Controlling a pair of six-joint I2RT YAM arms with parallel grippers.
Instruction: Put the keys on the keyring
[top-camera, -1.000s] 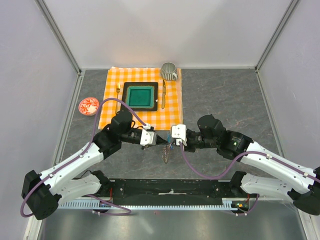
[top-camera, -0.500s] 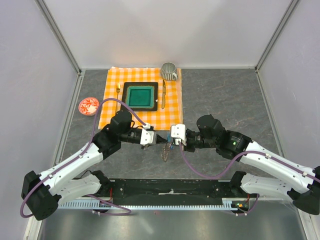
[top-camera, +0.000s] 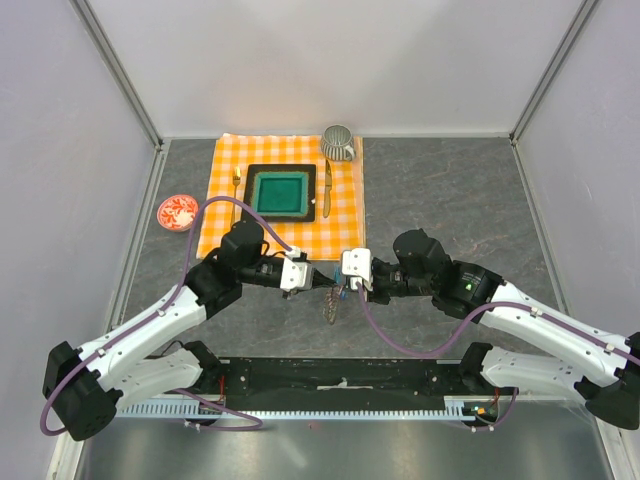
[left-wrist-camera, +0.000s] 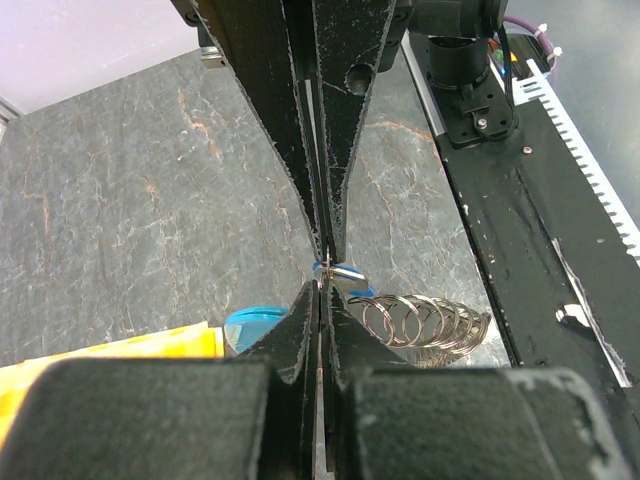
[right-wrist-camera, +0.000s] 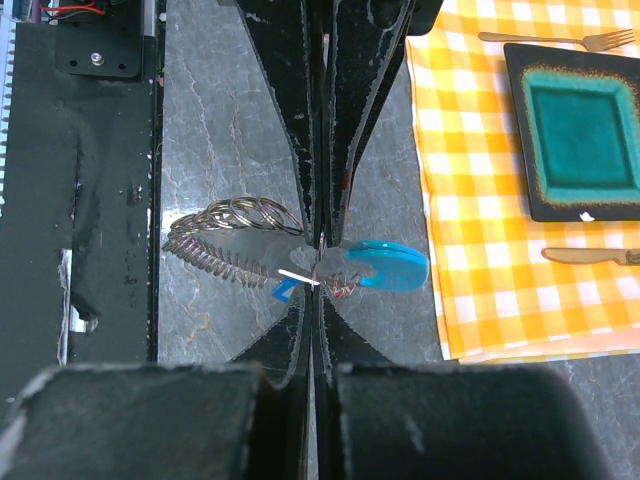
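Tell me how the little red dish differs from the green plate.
The red dish is round, patterned in red and white; the green plate is square, teal with a dark rim. The dish looks smaller than the plate. The dish sits on the bare grey table; the plate lies on the orange checked cloth, between a fork and a knife. Both lie flat.

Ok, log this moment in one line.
left hand: shut | right hand: shut | tips meet between blue key tag and keyring | held item unclear
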